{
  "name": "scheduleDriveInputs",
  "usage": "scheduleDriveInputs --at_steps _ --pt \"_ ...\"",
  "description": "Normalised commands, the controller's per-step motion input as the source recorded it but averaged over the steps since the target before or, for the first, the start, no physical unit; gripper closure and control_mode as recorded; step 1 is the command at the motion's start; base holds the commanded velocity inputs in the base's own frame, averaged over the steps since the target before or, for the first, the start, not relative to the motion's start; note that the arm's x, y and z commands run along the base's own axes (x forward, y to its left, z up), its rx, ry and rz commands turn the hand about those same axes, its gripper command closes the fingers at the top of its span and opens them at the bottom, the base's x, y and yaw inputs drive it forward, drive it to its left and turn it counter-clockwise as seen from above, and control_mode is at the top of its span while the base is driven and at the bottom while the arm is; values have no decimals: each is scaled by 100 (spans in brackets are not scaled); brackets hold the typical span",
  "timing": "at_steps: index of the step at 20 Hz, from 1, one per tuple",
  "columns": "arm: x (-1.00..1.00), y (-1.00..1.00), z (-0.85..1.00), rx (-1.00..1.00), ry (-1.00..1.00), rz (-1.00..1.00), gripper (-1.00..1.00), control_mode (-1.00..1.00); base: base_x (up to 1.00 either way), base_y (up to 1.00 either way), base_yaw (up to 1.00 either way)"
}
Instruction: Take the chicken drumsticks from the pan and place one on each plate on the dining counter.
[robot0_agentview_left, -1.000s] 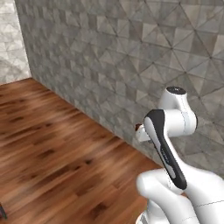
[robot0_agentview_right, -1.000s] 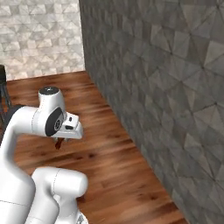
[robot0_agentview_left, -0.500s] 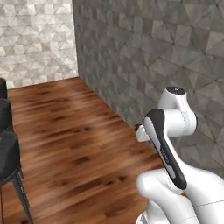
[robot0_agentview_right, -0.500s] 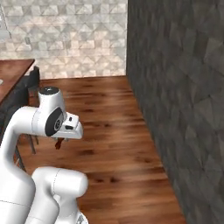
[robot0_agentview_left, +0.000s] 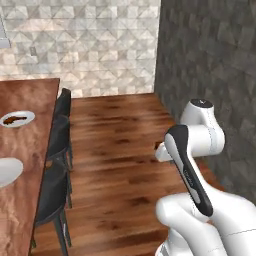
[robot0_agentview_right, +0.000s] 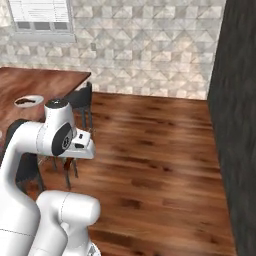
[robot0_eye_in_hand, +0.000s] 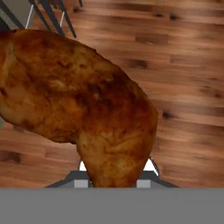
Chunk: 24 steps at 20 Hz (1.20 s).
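The pincer (robot0_eye_in_hand: 114, 181) grips a browned orange chicken drumstick (robot0_eye_in_hand: 83, 100); at ten o'clock, another rests on a round white plate (robot0_agentview_left: 17, 119) on the reddish-brown wooden desk (robot0_agentview_left: 25, 145).

The drumstick (robot0_eye_in_hand: 83, 105) in the claw is orange-brown, mottled with darker browned patches and some lighter golden streaks. The floor (robot0_eye_in_hand: 188, 65) beneath it is glossy reddish-brown wood grain with dark knots. Off to the claw's left, the tabletop (robot0_agentview_left: 25, 150) shows the same red-brown grain. On it, one plate (robot0_agentview_left: 17, 119) is white and carries a dark brown piece; the nearer plate (robot0_agentview_left: 7, 171) is plain white with a greyish centre. The chairs (robot0_agentview_left: 55, 170) are black. The far wall (robot0_agentview_right: 145, 45) is pale grey-beige in a triangle tile pattern; the side wall (robot0_agentview_left: 215, 55) is dark grey.
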Motion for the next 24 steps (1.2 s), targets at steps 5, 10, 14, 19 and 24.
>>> scheduleDriveInputs --at_steps 5,10,14,19,24 --pt "0 0 0 0 0 0 100 100 100 0 59" --pt "0 0 0 0 0 0 100 100 82 0 77" --pt "0 0 0 0 0 0 100 100 62 -1 92" --pt "0 0 0 0 0 0 100 100 38 -2 100" --pt "0 0 0 0 0 0 100 100 32 -3 100"
